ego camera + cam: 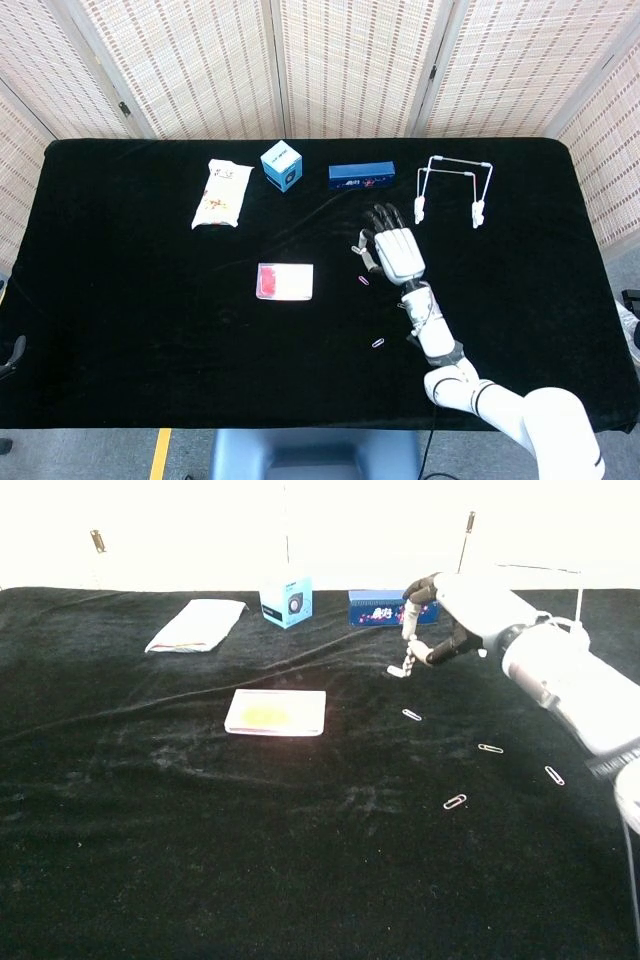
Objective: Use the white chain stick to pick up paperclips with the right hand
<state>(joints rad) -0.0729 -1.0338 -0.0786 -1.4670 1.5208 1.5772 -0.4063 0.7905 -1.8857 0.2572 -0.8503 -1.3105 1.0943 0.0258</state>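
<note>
Near the tabletop (pixel 120 300) centre-right, white chain stick (pixel 407 652) hangs from the right hand (pixel 398 250), pinched in its fingers, a paperclip (pixel 396 670) stuck at its lower end. Four more paperclips (pixel 455 801) lie on the cloth below. Blue box (pixel 361 176) sits just behind; pink card (pixel 284 281) to the left. Left hand partly in sight at the far left.

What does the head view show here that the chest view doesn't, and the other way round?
Only the head view shows the full white wire rack at the table's far right and the woven screens behind. Only the chest view shows the white chain stick hanging from the right hand with a paperclip at its tip, off the cloth. Both show the hand, the loose paperclips, the blue box, the cube, the packet and the flat case.
</note>
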